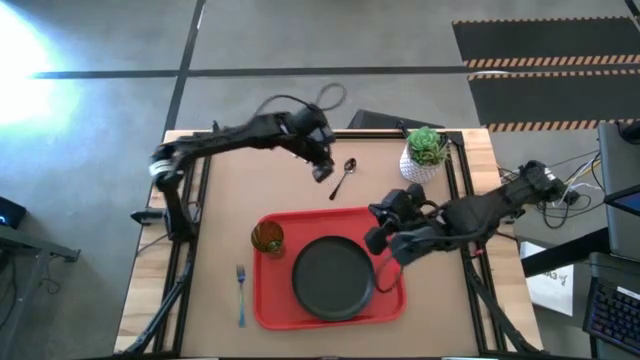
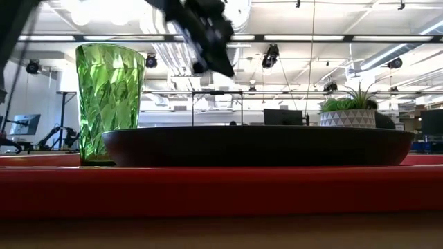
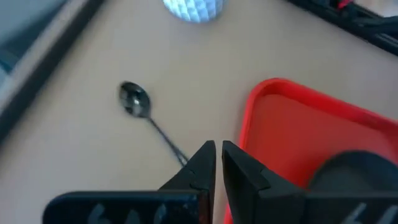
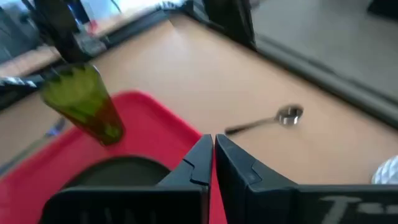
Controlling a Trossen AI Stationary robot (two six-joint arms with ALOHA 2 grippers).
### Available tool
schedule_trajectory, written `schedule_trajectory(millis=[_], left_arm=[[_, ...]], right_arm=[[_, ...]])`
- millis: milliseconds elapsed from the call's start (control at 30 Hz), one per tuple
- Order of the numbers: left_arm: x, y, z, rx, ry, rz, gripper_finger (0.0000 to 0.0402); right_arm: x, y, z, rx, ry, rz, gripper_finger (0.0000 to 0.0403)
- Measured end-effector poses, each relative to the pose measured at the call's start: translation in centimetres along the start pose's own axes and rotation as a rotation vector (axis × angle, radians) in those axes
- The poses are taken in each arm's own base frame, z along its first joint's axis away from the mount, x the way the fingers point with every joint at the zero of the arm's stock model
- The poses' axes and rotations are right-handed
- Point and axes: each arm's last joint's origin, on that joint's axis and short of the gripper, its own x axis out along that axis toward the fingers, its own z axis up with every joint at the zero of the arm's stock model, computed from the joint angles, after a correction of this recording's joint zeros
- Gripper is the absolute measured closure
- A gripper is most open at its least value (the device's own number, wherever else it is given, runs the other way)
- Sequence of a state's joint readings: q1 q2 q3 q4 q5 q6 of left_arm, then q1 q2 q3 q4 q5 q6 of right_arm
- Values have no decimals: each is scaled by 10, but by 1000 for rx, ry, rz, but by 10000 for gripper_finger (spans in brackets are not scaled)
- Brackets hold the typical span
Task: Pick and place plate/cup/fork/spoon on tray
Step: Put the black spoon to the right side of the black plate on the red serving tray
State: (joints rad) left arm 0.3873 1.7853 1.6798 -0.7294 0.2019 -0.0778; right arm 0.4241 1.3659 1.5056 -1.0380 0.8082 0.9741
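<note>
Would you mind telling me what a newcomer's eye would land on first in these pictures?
The bright red tray in the middle of the table stands out at once, with the black plate on it and the green cup upright in its far left corner. The spoon lies on the bare table beyond the tray, the left tool shut and high above the table. The fork lies off the tray's left edge, and the right tool, also shut, hangs over the tray's right side.

open tabletop surrounds the spoon, with only the potted plant standing near it.
</note>
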Motion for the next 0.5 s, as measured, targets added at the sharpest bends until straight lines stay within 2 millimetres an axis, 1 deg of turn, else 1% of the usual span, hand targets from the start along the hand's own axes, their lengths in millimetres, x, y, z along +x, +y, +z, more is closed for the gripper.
schedule_trajectory(millis=[67,167,233,367,500], left_arm=[[-35,-10,-2,50,-19,30,391],[-84,-24,-10,105,-33,111,391],[-115,-31,-20,124,-38,183,391],[-173,-42,-42,143,-78,339,391],[-223,-47,-69,92,-134,452,391]], right_arm=[[18,-1,-2,26,34,5,394],[40,-7,2,23,81,33,394],[58,-12,8,27,88,60,394],[95,-32,21,64,99,127,394],[132,-53,29,121,96,200,394]])
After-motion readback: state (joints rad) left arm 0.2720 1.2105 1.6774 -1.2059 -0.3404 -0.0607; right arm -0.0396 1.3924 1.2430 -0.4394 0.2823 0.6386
